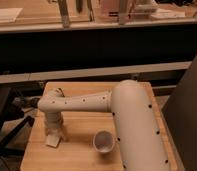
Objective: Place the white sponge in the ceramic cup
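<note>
The white sponge (53, 140) lies on the wooden table (77, 152) at the front left. The ceramic cup (104, 142) stands upright and open-topped to the right of it, near the table's middle front. My white arm reaches from the right across the table to the left. Its gripper (54, 129) points down directly over the sponge and touches or nearly touches its top. The wrist hides the fingertips.
A dark office chair (7, 125) stands left of the table. A dark counter front (97, 50) with a glass partition runs along the back. A dark panel (189, 115) stands at the right.
</note>
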Controlling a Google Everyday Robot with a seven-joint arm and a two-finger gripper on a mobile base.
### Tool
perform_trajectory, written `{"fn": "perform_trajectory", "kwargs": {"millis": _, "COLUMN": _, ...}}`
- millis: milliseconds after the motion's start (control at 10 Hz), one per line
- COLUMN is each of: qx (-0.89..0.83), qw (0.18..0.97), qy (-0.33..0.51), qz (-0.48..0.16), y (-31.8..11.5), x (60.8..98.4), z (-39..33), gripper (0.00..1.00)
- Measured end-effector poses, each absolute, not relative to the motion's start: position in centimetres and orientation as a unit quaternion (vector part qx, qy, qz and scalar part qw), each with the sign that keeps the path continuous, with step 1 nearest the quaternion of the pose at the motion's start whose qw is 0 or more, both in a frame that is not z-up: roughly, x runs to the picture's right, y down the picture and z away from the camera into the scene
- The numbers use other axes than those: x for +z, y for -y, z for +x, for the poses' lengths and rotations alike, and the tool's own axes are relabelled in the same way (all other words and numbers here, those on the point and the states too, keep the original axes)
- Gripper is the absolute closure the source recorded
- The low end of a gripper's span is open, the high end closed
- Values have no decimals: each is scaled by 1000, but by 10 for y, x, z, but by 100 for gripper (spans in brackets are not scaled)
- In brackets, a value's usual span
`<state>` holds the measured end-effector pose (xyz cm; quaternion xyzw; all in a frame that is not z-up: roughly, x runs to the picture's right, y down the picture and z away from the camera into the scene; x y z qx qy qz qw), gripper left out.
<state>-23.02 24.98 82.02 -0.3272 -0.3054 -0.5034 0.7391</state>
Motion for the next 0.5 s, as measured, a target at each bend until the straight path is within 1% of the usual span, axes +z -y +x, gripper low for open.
{"fn": "perform_trajectory", "kwargs": {"millis": 200, "qx": -505, "qw": 738, "qy": 305, "qz": -327, "y": -247, "x": 818, "z": -230, "gripper": 90}}
{"fn": "perform_trajectory", "kwargs": {"millis": 300, "qx": -506, "qw": 737, "qy": 304, "qz": -328, "y": -246, "x": 817, "z": -229, "gripper": 98}}
{"fn": "perform_trajectory", "kwargs": {"millis": 500, "qx": -507, "qw": 738, "qy": 304, "qz": -327, "y": -245, "x": 817, "z": -227, "gripper": 100}}
